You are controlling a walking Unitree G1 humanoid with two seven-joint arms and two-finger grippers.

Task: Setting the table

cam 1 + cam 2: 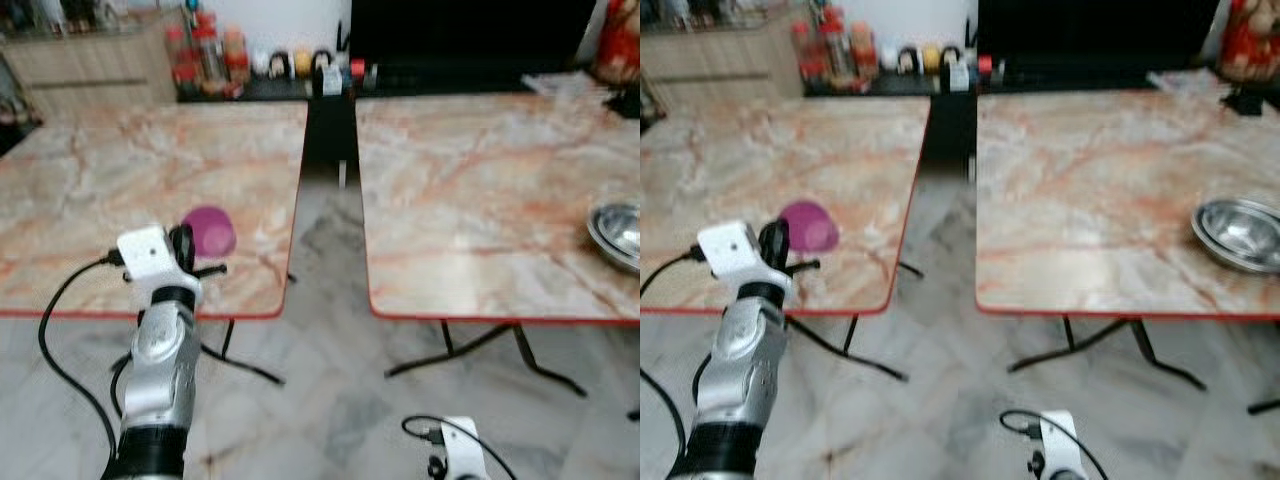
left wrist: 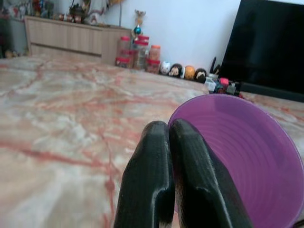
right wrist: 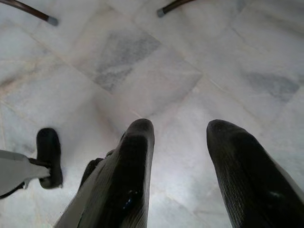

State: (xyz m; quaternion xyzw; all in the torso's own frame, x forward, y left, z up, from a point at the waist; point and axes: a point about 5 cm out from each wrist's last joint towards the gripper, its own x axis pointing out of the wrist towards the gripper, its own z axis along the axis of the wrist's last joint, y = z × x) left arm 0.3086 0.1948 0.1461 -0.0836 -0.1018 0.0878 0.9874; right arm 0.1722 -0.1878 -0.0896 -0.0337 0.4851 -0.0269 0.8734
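Just beyond the left gripper [image 2: 168, 142], whose fingers are pressed together on the rim of the purple bowl [image 1: 210, 230], that bowl is held above the marble table [image 1: 120, 180], seemingly gripped for placing, while the right gripper [image 3: 183, 142] hangs spread apart over the floor.

Two marble-patterned folding tables with red edging, one on the left [image 1: 120, 180] and one on the right [image 1: 480, 200], stand side by side with a narrow gap between them over a pale marble floor [image 1: 330, 380]. Beyond their far edges, red-lidded jars [image 1: 205, 55] and small figurines [image 1: 290, 64] line the wall beside a wooden sideboard [image 1: 90, 60] and a black television [image 1: 470, 35].
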